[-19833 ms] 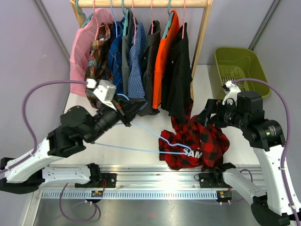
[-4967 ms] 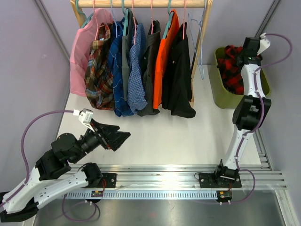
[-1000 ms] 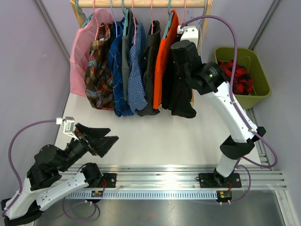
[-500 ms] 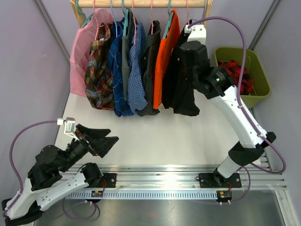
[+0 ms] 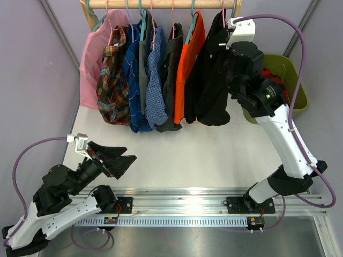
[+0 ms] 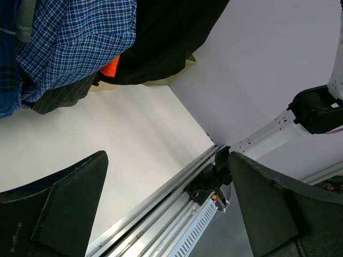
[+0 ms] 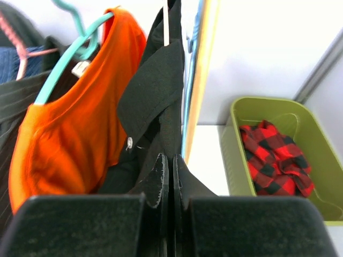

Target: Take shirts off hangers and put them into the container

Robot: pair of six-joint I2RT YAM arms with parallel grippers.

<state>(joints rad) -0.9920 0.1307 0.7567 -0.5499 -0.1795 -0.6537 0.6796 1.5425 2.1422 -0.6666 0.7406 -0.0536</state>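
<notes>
Right gripper, fingers pinched together on the black shirt at the right end of the wooden rail, with the olive container just right of that rail, likely does best pulling steadily downward so it slips off its thin hanger without snagging.

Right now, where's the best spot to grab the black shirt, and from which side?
I'd pinch the black shirt on its loose front edge just below the collar, coming from the near, open side. It hangs edge-on there, while the orange shirt crowds its left. The right gripper is shut on that fold.
</notes>
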